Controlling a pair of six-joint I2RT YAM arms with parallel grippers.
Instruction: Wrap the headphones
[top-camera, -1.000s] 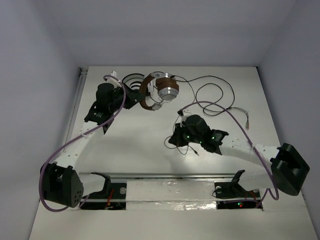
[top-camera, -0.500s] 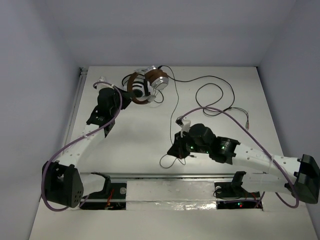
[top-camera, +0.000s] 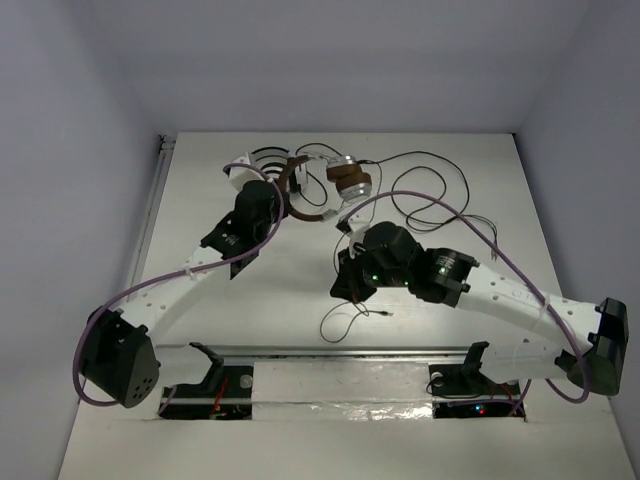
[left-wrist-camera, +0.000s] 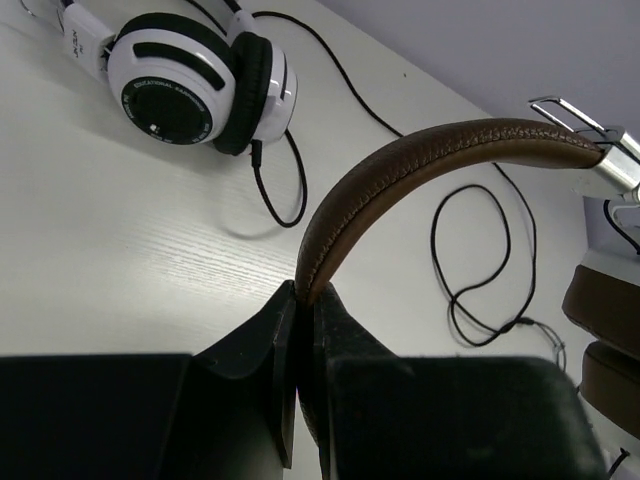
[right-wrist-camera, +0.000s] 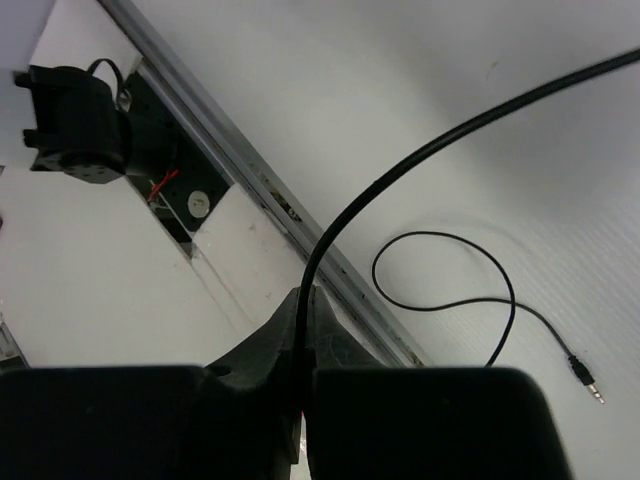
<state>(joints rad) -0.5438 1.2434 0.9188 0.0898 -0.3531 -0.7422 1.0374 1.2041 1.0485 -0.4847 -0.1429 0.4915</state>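
The headphones (top-camera: 346, 178) were held in two places at the far middle of the table (top-camera: 250, 300).
The left gripper (left-wrist-camera: 300, 300) was pinched shut on the brown headband (left-wrist-camera: 430, 160), near the white-and-black headphones (left-wrist-camera: 190, 85); the right gripper (right-wrist-camera: 303, 305) was closed on the thin dark cable (right-wrist-camera: 420, 150), its plug (right-wrist-camera: 590, 382) lying on the table.

overhead, 2 wrist close-ups, headphones (top-camera: 350, 181) shared
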